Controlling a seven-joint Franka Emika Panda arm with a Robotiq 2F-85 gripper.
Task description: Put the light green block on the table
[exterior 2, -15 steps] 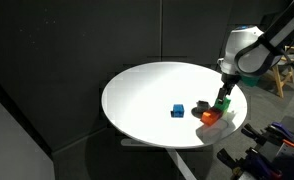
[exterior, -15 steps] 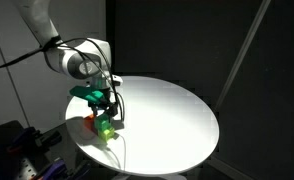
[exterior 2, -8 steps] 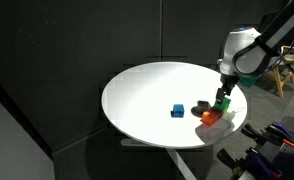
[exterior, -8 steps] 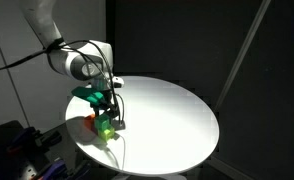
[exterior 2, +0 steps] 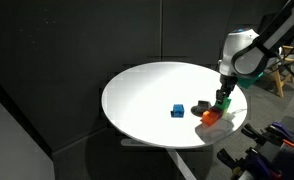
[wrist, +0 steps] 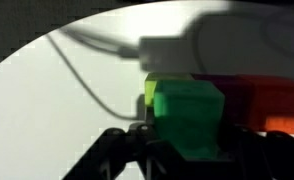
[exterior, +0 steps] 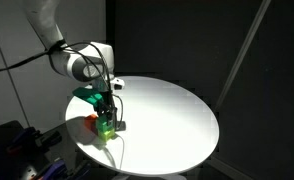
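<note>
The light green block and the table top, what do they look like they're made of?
The light green block: probably painted wood or plastic. It has solid, even colour, flat faces and fairly crisp edges, and looks matte with little shine, though the blur leaves this open.
The table: a smooth white top, perhaps laminate or painted board. It looks uniform with no grain, and shows soft shadows but no sharp reflections.

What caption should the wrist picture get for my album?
Pincer gripping the light green block, red cube beside it, white table below.

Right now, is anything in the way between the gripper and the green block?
No, nothing visible. The gripper is at the light green block, its jaws on both sides. A red cube sits close beside the block.
</note>
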